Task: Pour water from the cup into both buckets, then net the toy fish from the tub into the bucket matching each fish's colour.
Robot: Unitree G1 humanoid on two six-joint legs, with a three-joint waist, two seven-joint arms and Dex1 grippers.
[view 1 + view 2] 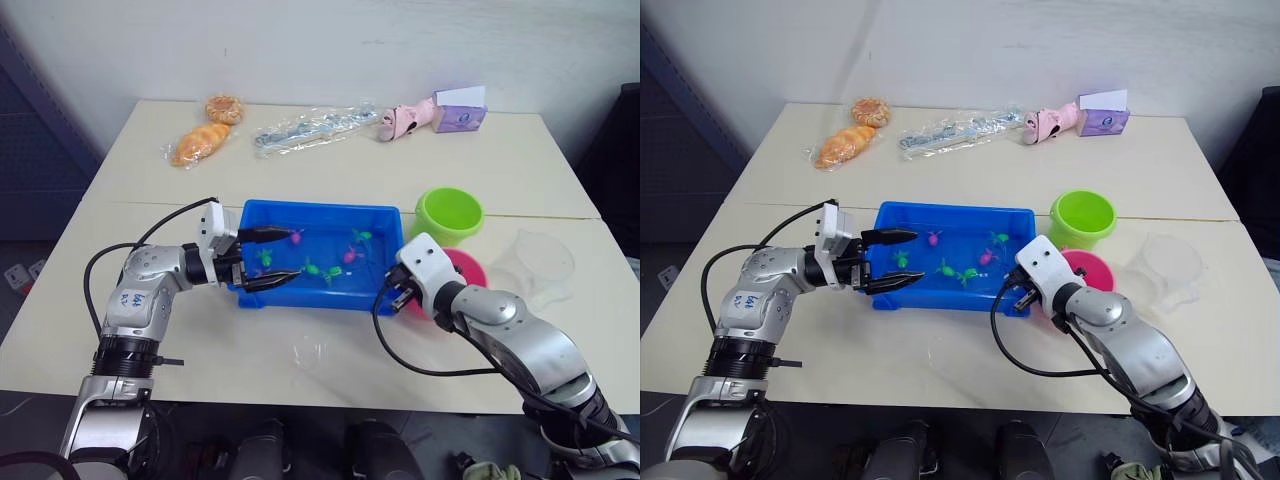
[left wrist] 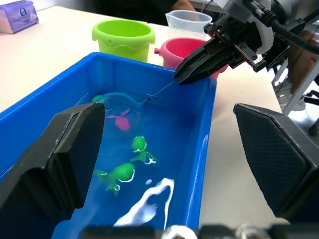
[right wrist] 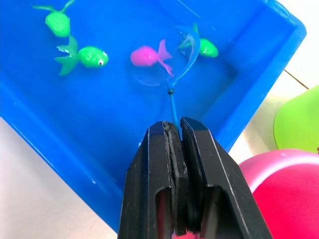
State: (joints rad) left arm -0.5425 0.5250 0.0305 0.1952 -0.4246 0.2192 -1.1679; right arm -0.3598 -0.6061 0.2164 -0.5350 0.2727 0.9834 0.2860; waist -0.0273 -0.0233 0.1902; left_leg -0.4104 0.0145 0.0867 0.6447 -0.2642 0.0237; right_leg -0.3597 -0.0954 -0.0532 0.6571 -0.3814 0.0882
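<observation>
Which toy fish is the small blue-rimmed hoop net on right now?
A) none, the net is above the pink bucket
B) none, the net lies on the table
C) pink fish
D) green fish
C: right wrist view shows the small blue-rimmed hoop net, held in the right gripper, in the shallow bright blue plastic tub with its hoop against the pink toy fish.

Arm and gripper status, both sides.
I see the left gripper (image 1: 268, 258) extended forward on a bent elbow, fingers spread wide apart. The right gripper (image 3: 175, 130) angles inward and down, its fingers (image 2: 202, 62) pressed together, clamping the net (image 3: 185, 55) handle.
</observation>
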